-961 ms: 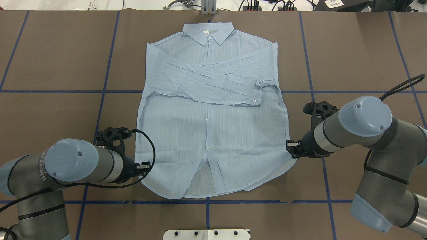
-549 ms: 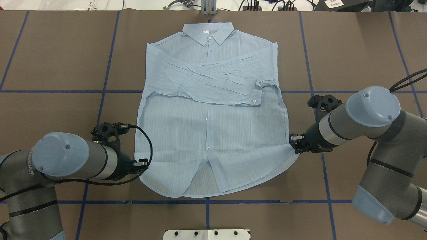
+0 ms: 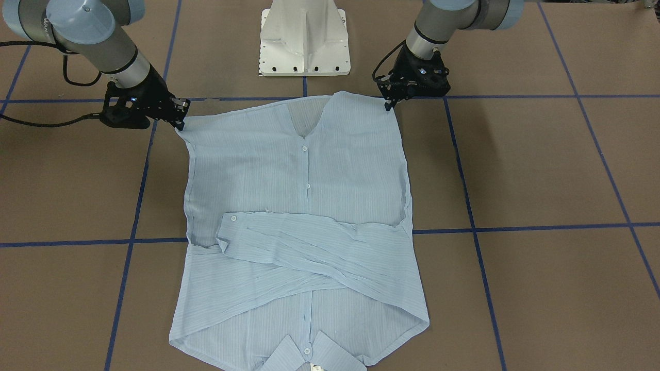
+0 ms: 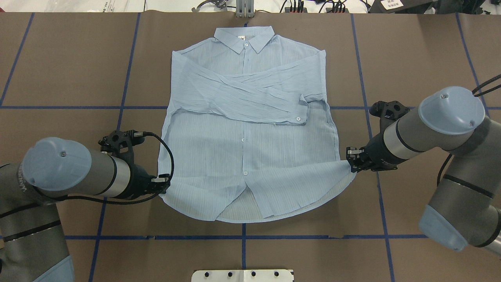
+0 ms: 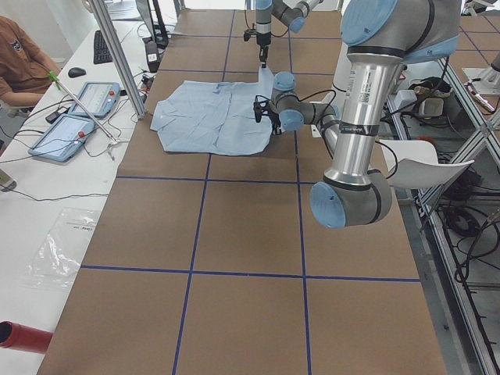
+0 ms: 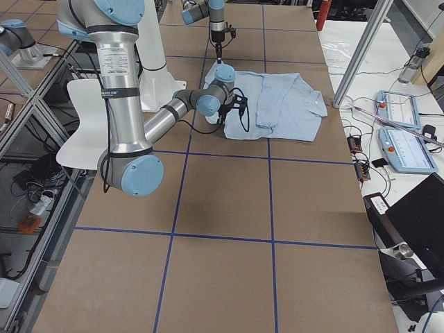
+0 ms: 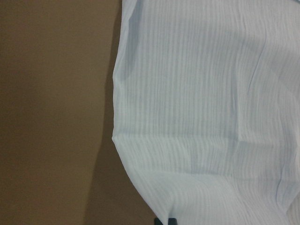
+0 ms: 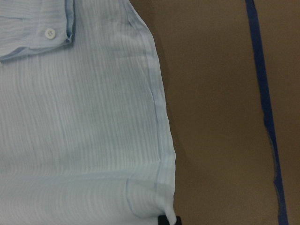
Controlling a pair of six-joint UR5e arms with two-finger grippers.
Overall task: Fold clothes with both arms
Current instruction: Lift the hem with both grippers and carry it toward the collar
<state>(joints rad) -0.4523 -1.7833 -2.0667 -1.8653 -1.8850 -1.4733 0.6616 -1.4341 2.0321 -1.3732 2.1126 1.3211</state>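
The light blue shirt [image 4: 246,137] lies face up on the brown table, its collar [image 4: 243,39] at the far side and both sleeves crossed over the chest. My left gripper [image 4: 163,183] is shut on the near-left hem corner and holds it slightly off the table. My right gripper [image 4: 349,158] is shut on the near-right hem corner, and the cloth there is pulled taut towards it. In the front-facing view the left gripper [image 3: 388,105] is on the right and the right gripper [image 3: 179,121] on the left. The wrist views show the shirt cloth [image 7: 211,117] [image 8: 84,131] and the table beside it.
The white pedestal base [image 4: 242,275] sits at the near edge, in the middle. Blue tape lines [image 4: 117,107] cross the brown table. Cables and fixtures [image 4: 242,8] line the far edge. A seated person [image 5: 19,58] and tablets [image 5: 78,117] are beyond the table's far side.
Both grippers have moved away from the robot's base and slightly outward. The hem corners went with them, so the near hem now sits farther from the near tape line.
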